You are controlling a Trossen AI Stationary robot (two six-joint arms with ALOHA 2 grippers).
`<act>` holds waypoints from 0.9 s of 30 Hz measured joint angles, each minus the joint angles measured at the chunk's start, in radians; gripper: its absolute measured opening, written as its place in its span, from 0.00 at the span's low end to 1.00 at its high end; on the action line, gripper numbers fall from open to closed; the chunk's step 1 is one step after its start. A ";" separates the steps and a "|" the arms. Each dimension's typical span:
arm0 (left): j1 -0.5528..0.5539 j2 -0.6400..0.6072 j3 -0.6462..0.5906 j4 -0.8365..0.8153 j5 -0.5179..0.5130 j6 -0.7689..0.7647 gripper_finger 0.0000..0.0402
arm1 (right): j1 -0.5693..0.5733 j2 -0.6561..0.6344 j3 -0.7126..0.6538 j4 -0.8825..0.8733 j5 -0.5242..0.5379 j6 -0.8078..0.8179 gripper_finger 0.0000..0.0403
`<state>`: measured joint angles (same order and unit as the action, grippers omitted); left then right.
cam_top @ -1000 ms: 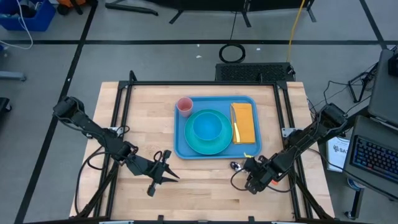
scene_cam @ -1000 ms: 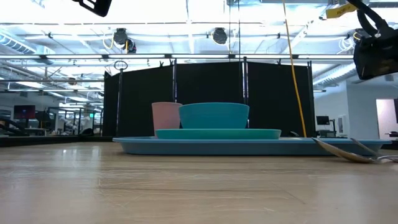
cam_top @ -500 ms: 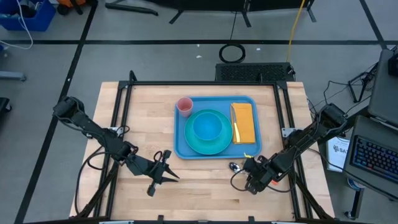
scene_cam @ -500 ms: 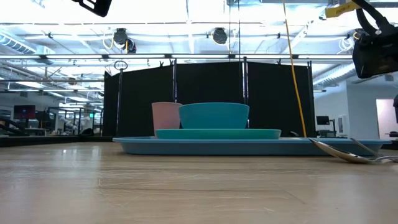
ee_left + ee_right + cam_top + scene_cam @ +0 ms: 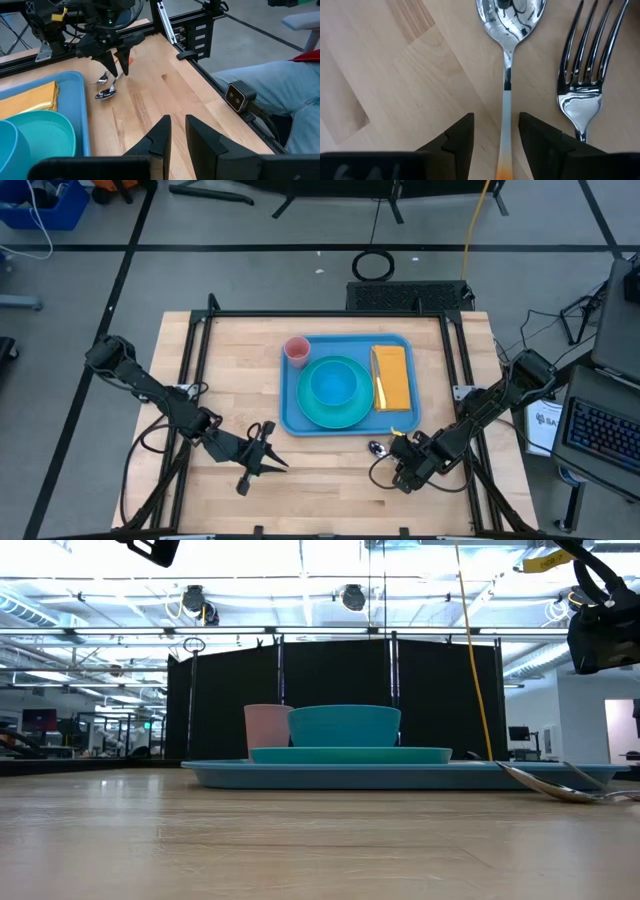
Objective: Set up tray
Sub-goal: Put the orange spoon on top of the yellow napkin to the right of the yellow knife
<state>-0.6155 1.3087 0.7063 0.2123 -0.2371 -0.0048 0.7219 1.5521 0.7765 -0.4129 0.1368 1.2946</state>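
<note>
Pale butcher-block wooden table (image 5: 330, 480) on a black frame; grey floor with black tape lines; black curtain panels (image 5: 330, 700) behind. Left gripper (image 5: 266, 452) hovers over the near-left tabletop, fingers slightly apart. Large flat blue plastic tray (image 5: 346, 429) sits mid-table. Right gripper (image 5: 403, 463), fingers apart, straddles a steel spoon's (image 5: 508, 60) handle just off the tray's near-right corner. No legible writing.

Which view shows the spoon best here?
The right wrist view: the spoon lies between the right gripper's open fingers, beside a fork. The left wrist and low views show it small; the high view shows only its bowl.
</note>
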 joint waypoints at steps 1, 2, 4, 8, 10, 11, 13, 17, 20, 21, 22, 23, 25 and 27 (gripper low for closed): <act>0.000 0.000 0.000 0.000 0.000 0.000 0.16 | 0.000 0.001 0.000 0.000 0.001 0.000 0.36; 0.000 0.000 0.000 0.000 0.000 0.000 0.16 | 0.000 0.001 0.000 0.000 0.001 -0.001 0.34; 0.000 0.000 0.000 0.000 0.000 0.000 0.16 | 0.000 0.001 0.000 -0.002 0.001 -0.006 0.30; 0.000 0.000 0.000 0.000 0.000 0.000 0.16 | 0.000 0.002 -0.002 -0.011 0.003 -0.031 0.16; 0.000 0.000 0.000 0.000 0.000 0.000 0.16 | 0.000 0.002 -0.002 -0.012 0.003 -0.043 0.09; 0.000 0.000 0.000 0.000 0.000 0.000 0.16 | -0.001 0.003 -0.002 -0.011 0.003 -0.046 0.05; 0.000 0.000 0.000 0.000 0.000 0.000 0.16 | -0.001 0.003 -0.002 0.007 0.002 -0.050 0.02; 0.000 0.000 0.000 0.000 0.000 0.000 0.16 | -0.001 0.004 -0.002 0.017 0.017 -0.050 0.03; 0.000 0.000 0.000 0.000 0.000 0.000 0.16 | 0.000 0.005 -0.002 0.035 0.022 -0.050 0.01; 0.000 0.000 0.000 0.000 0.000 0.000 0.16 | 0.000 0.006 -0.002 0.038 0.028 -0.050 0.01; 0.000 0.000 0.000 0.000 0.000 0.000 0.16 | 0.000 0.006 -0.002 0.043 0.038 -0.050 0.01; 0.000 0.000 0.000 0.000 0.000 0.000 0.16 | 0.000 0.006 -0.003 0.048 0.043 -0.050 0.01; 0.000 0.000 0.000 0.000 0.000 0.000 0.16 | 0.000 0.006 -0.003 0.055 0.044 -0.049 0.01; 0.000 0.000 0.000 0.000 0.000 0.000 0.16 | 0.000 0.007 -0.003 0.060 0.062 -0.041 0.01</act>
<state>-0.6155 1.3087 0.7061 0.2123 -0.2374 -0.0048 0.7219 1.5589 0.7738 -0.3526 0.1987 1.2536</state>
